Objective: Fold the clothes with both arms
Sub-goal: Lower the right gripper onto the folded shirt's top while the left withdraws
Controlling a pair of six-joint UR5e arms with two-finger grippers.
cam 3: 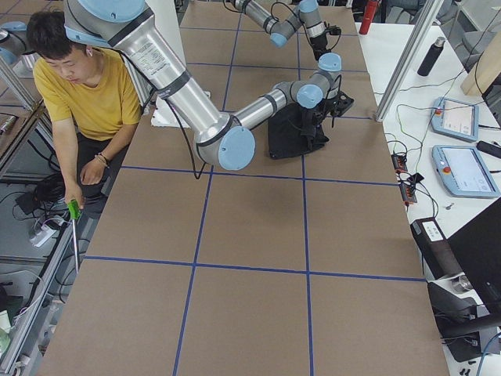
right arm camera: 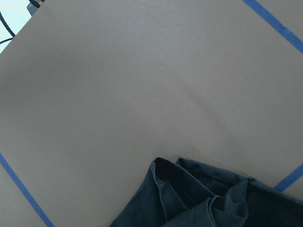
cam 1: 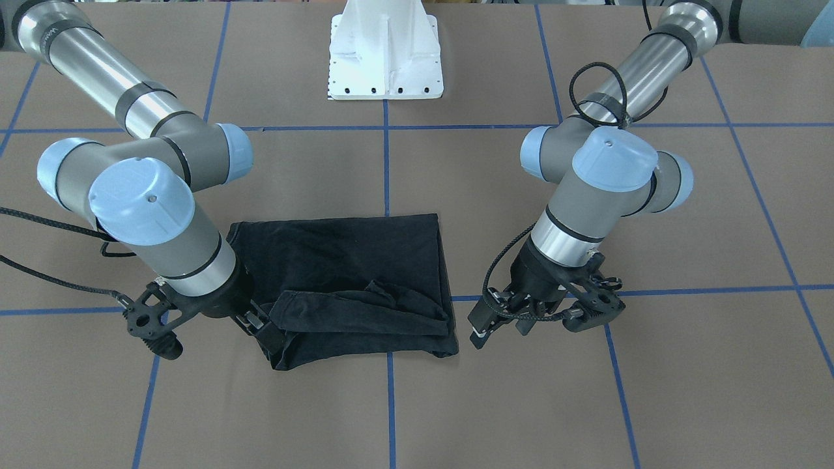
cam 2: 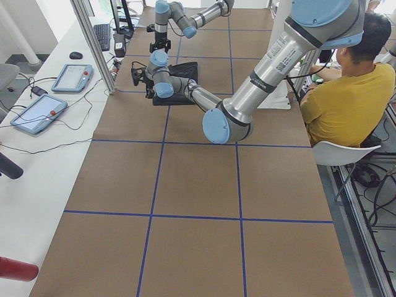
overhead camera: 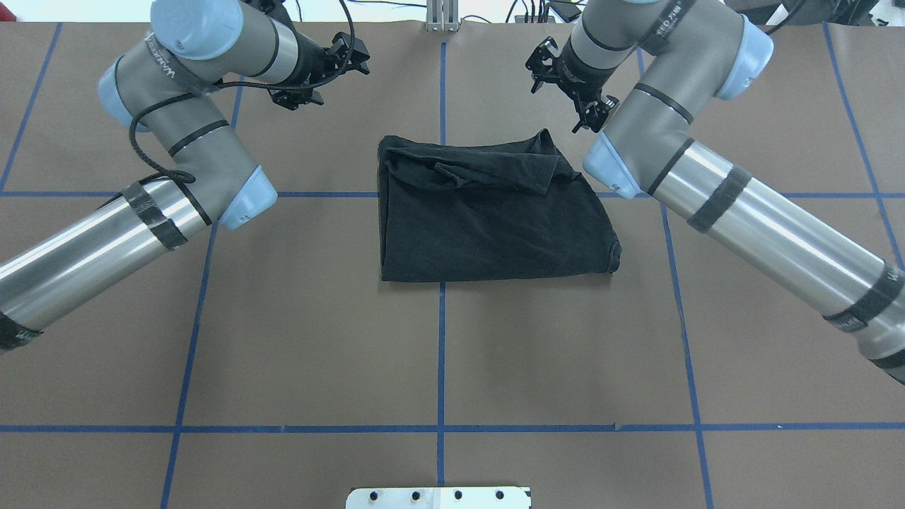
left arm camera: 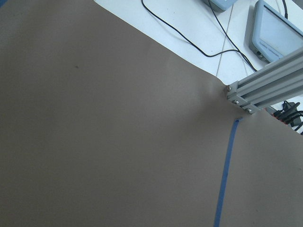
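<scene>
One black T-shirt (cam 1: 352, 260) lies folded into a rough rectangle at the middle of the front view, only plain black showing, on the brown table (cam 1: 495, 404). A bunched fold runs along its lower edge. The right gripper (cam 1: 259, 324), at the shirt's lower left, hovers open above that corner; it does not grip the cloth. The left gripper (cam 1: 481, 324) hangs just beside the lower right corner, apart from it, and it stands wide open too.
</scene>
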